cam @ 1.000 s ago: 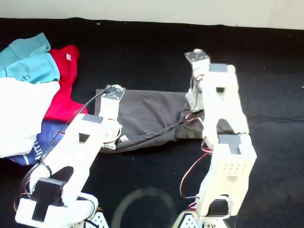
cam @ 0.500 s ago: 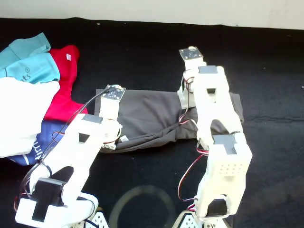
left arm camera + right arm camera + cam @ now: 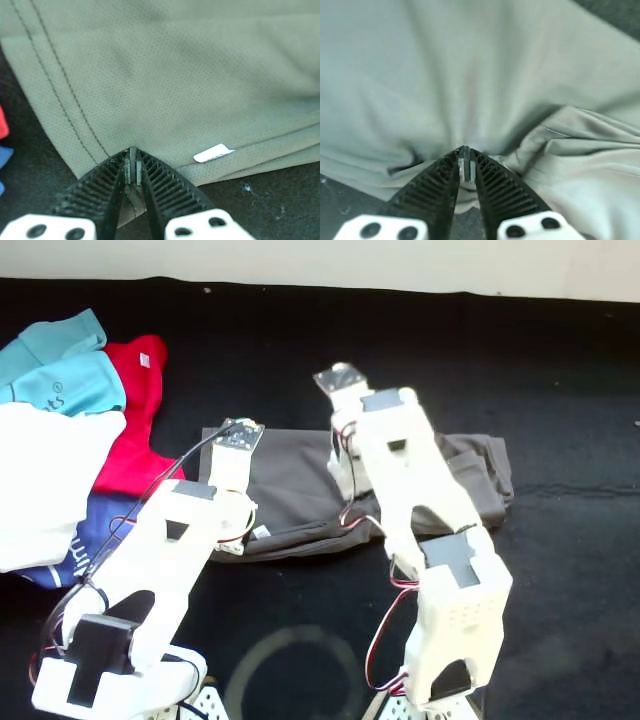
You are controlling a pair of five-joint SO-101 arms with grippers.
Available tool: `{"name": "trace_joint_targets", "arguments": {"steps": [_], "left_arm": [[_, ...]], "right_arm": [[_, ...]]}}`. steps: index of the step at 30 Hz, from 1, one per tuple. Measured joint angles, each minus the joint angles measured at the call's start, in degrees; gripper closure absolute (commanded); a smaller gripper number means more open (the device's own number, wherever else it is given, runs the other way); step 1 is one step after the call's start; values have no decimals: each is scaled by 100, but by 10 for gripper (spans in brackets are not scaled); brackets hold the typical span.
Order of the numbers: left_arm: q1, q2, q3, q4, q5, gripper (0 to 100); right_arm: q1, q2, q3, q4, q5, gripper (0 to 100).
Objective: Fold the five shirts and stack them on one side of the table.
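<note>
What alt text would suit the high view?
The left arm and right arm, both white, bend over a grey shirt on a black table. A pile of teal, red, white and blue shirts lies beside the left arm.

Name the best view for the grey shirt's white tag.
Left wrist view: the white tag lies close by the hem. High view: a mere speck. Right wrist view: bunched grey shirt cloth.

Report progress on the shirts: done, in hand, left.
Done: no shirt looks folded or stacked. In hand: the grey shirt lies spread on the table, the left gripper shut on its near edge, the right gripper shut on bunched cloth. Left: finishing this fold, then the teal shirt, red shirt, white shirt and blue shirt, heaped unfolded at the left side, and stacking all five.
</note>
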Motion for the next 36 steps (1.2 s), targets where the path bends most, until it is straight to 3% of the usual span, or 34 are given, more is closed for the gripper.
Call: {"name": "trace_joint_targets", "arguments": {"steps": [5, 12, 21, 27, 32, 36], "left_arm": [[0, 0, 0, 0, 0, 991], [0, 0, 0, 0, 0, 991], [-79, -141, -202, 211, 0, 991], [-589, -695, -967, 1020, 0, 991], [-791, -589, -1266, 1108, 0, 990], [-774, -26, -1547, 1020, 0, 990]], "right_arm": [[0, -79, 870, -334, -9, 991], [0, -1451, 1829, -193, -9, 991], [9, -1820, 2233, -941, -9, 991], [862, -2022, 1925, -818, -9, 991], [1846, -1978, 1829, -800, 202, 991], [1934, -1670, 1829, -835, 273, 991]]}}
